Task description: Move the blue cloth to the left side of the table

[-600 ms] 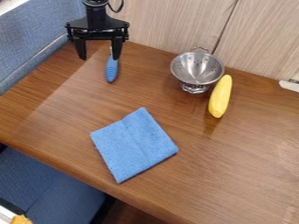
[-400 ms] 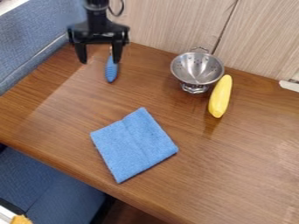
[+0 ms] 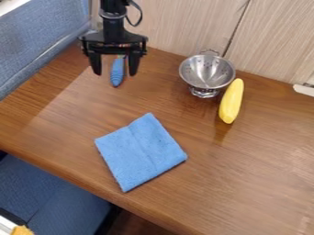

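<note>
Cloth (image 3: pixel 141 151) is laid flat near table (image 3: pixel 245 156) centre, towards 7 o'clock. Claw (image 3: pixel 115 74) is held wide and empty at 11 o'clock, by blue handle (image 3: pixel 117 79). Handle should be cleared at height first, claw then centred over cloth and lowered upright. Cloth best pressed lightly before closing, so layers are bunched, not skimmed; then carried low towards 9 o'clock, to table's left side.

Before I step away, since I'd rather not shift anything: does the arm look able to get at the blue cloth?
Probably yes: the arm has its jaws apart and empty, the blue cloth lies uncovered, and the colander and yellow item sit off to one side. Full reach is hard to judge.
</note>
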You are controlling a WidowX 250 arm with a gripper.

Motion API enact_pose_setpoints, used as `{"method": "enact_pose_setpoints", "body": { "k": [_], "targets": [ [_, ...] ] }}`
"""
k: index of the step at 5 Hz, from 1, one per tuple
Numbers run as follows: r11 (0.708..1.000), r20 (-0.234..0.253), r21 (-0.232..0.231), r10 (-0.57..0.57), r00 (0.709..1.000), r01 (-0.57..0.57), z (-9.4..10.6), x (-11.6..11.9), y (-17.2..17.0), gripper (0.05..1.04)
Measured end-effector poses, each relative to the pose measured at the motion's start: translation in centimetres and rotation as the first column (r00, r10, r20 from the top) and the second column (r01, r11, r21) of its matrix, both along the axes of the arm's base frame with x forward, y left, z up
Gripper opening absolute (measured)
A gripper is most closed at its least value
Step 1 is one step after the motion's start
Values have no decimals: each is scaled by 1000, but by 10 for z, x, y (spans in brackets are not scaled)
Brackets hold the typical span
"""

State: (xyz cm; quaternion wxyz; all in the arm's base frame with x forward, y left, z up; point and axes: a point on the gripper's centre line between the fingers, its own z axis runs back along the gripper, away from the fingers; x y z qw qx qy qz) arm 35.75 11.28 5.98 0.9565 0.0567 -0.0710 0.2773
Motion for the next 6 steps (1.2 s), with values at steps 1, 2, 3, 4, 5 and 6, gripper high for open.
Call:
{"method": "enact_pose_setpoints", "body": {
  "k": [1, 2, 3, 4, 5, 6],
  "targets": [
    [1000, 5, -24, 7, 1000, -7, 2, -16, -11, 999],
    [997, 28, -6, -72, 997, 72, 7, -41, -44, 999],
    [993, 38, -37, -111, 993, 112, -4, -64, -62, 999],
    [982, 34, -39, -185, 982, 187, -18, -78, -86, 999],
    [974, 18, -66, -215, 976, 216, -31, -92, -94, 999],
    [963, -3, -99, -253, 967, 252, -49, -96, -99, 999]
  ]
}}
